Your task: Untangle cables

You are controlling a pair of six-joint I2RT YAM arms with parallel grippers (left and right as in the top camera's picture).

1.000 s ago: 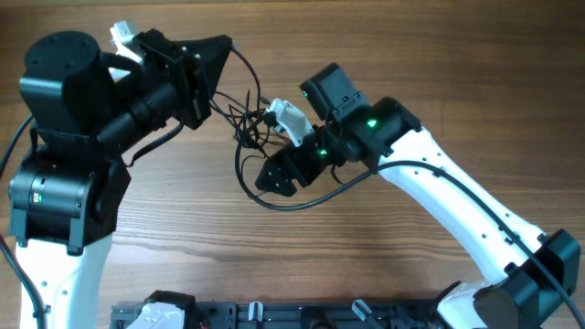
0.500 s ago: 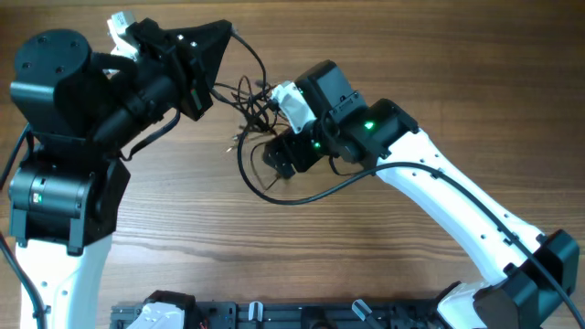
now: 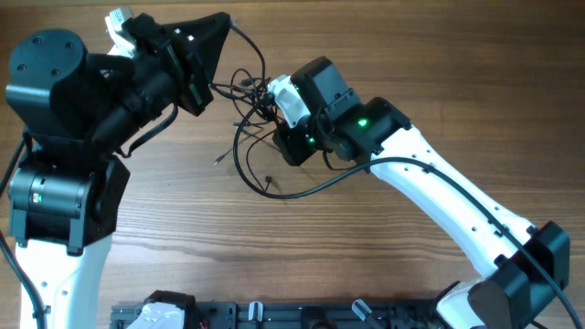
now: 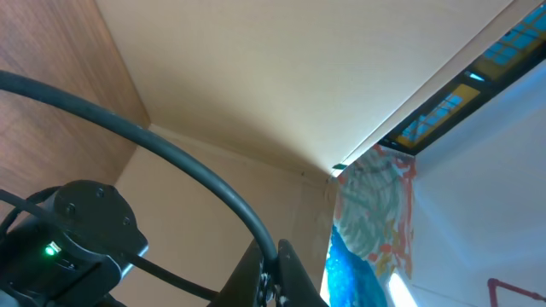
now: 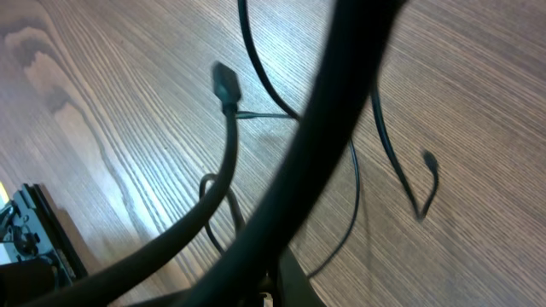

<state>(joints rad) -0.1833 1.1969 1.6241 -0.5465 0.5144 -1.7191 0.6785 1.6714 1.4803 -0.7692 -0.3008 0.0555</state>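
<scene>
The cables [image 3: 251, 93] are thin black cords bunched in a knot between my two grippers, with a long loop [image 3: 241, 169] trailing toward the near side of the wooden table. My left gripper [image 3: 225, 20] is lifted and tilted up at the far left of the knot. In the left wrist view it [image 4: 275, 275] is shut on one black cable [image 4: 183, 166] that arcs away to the left. My right gripper [image 3: 283, 146] sits just right of the knot. In the right wrist view it [image 5: 271, 294] is shut on a cable [image 5: 320, 111], with plug ends [image 5: 223, 83] lying on the wood.
The right arm's own thicker black cable [image 3: 352, 175] curves below its wrist. The left arm's forearm and wrist fill the left side. A black rack [image 3: 274, 316] runs along the table's near edge. Loose plug tips [image 3: 219, 160] rest on the wood.
My right gripper has moved up into the knot and shut on a cable. The left gripper has risen slightly, and the loop now hangs a little higher.
</scene>
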